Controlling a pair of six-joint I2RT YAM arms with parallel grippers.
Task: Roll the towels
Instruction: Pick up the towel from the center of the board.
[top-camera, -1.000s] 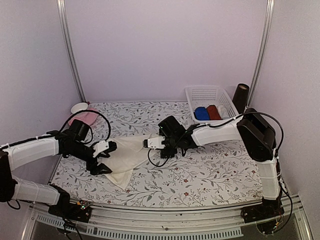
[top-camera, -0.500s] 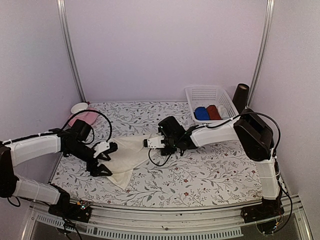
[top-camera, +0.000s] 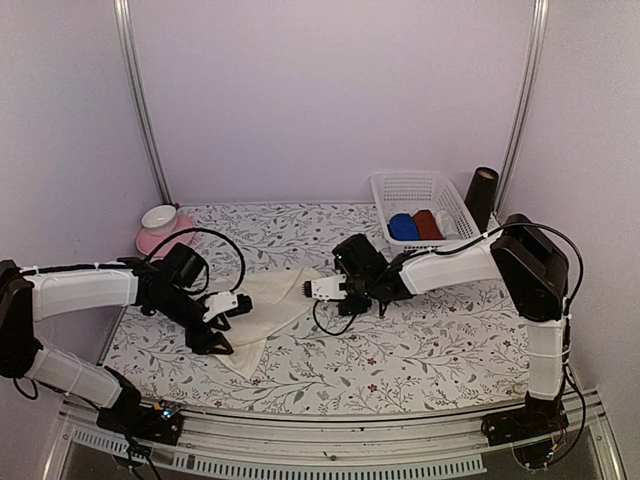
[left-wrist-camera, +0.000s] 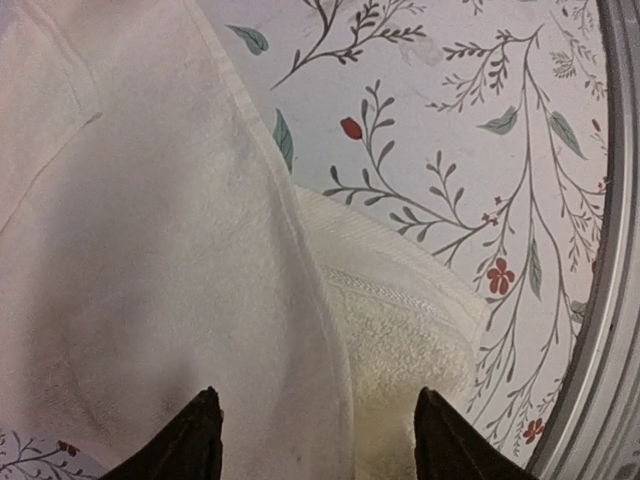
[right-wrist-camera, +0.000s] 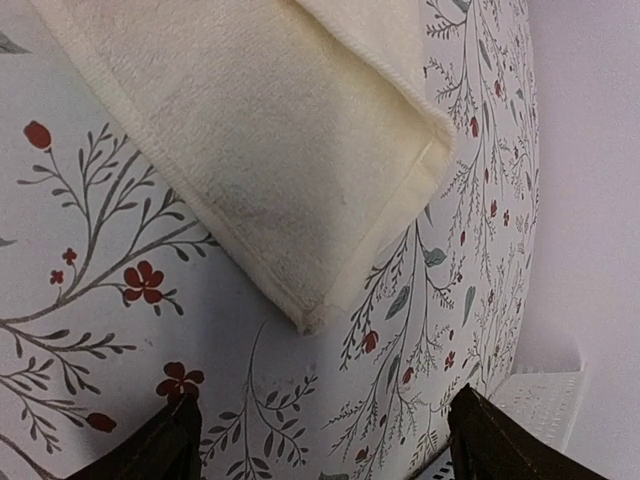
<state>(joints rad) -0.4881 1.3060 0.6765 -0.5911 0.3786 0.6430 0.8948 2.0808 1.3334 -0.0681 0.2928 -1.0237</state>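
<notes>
Towel status: cream towel (top-camera: 262, 310) is found lying loosely spread, partly folded over itself, on the floral table (top-camera: 400, 345) between the 2 arms; no roll has been started on it. L gripper (left-wrist-camera: 315, 445) is held low over the near-left end of the cloth, fingers apart, straddling the hem where 1 layer overlaps another. No cloth is seen pinched, so contact cannot be confirmed. Placement is judged deliberate: that end is the natural start pt for tucking & rolling. R gripper (right-wrist-camera: 320, 440) is held just short of the far-right corner, jaws wide apart, nothing btwn them. This posn is judged suited to pinning or tensioning that corner so the cloth lies flat while it is rolled from the opposite end. Separately, blue towel (top-camera: 403, 227) is noted already rolled, set in the white basket (top-camera: 385, 200) at rear right beside a dark red roll (top-camera: 427, 224), well apart from the work area. Risk noted: the doubled layer under L gripper may be picked up singly, giving a skewed roll. Straightening is advised 1st.
</notes>
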